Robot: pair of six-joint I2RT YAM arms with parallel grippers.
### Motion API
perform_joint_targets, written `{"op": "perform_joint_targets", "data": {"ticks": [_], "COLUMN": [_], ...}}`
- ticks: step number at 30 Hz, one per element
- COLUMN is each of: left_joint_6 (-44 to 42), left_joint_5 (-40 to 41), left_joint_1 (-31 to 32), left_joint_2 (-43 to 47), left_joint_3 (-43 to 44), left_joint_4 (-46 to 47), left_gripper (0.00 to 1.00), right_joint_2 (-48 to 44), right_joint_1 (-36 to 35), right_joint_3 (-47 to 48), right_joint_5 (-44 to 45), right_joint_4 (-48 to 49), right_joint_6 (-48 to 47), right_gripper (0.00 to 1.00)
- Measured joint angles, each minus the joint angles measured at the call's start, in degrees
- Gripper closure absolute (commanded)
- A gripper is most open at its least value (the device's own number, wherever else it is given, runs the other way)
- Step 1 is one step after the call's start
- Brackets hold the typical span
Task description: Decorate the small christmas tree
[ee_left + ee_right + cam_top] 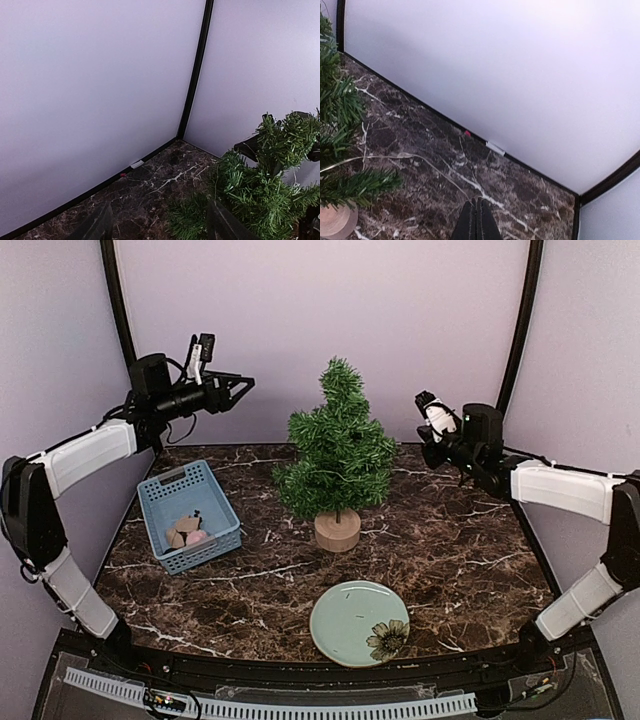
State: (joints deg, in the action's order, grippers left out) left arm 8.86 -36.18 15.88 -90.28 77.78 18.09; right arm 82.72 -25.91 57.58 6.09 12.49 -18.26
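Note:
The small christmas tree [340,455] stands upright on its round wooden stump [337,530] at mid table, bushy and dark green. My left gripper [240,388] hangs high to the tree's left, pointing at it. In the left wrist view it [160,230] is open with nothing between its fingers, and the tree's branches [260,190] fill the right side. My right gripper [428,440] hovers to the right of the tree. Seen from the right wrist it [476,220] is shut, and a thin pale wire [410,156] runs from its fingertips to the tree [340,140].
A blue slotted basket [165,480] on the left of the table holds a few small brownish and pink ornaments [186,532]. A pale green plate [345,620] with a flower print lies near the front edge. Purple walls close the back and sides.

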Motion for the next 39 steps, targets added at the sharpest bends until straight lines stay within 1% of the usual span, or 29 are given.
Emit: {"op": "perform_joint_targets", "data": {"ticks": [3,7,11,13,17,22,26,30,34,39], "left_joint_6": [1.1,1.3,1.3,0.9,-1.0,-3.0,-5.1,-7.9,-9.9,-10.4], "left_joint_5": [-4.3,-10.3,-14.9,-17.1,-18.9,-20.6,-22.3,-23.0,-23.4,-24.3], "left_joint_1": [-0.6,-0.6,-0.6,-0.6,-0.2,0.4,1.5,2.8,4.2,5.6], "left_joint_2": [-4.7,-10.3,-14.9,-17.4,-21.9,-26.4,-31.1,-34.2,-38.0,-44.2], "left_joint_3": [4.6,9.7,11.1,11.8,14.0,17.3,22.6,25.8,28.8,35.0], "left_joint_4": [0.2,1.0,4.7,6.2,7.3,10.3,11.4,11.6,11.8,11.8], "left_gripper": [0.3,0.3,0.3,0.3,0.3,0.3,0.29,0.29,0.29,0.31], "right_joint_2": [2.6,7.7,14.3,18.3,23.9,31.3,37.6,43.9,47.1,48.6], "right_joint_1": [1.6,4.0,5.4,5.7,5.9,6.0,6.0,6.0,6.0,5.7], "right_joint_3": [-0.9,-0.1,4.1,7.5,11.5,17.2,23.2,29.9,33.4,35.9], "right_joint_5": [-5.3,-14.6,-23.8,-28.9,-35.6,-43.4,-48.3,-52.1,-54.3,-55.6], "right_joint_4": [6.8,15.6,22.6,26.2,33.1,43.4,51.7,57.9,60.0,59.9], "right_joint_6": [-1.6,-1.2,1.5,3.7,8.8,18.4,27.6,36.5,41.3,42.8], "right_gripper": [1.0,1.0,1.0,1.0,1.0,1.0,1.0,1.0,1.0,1.0]}}
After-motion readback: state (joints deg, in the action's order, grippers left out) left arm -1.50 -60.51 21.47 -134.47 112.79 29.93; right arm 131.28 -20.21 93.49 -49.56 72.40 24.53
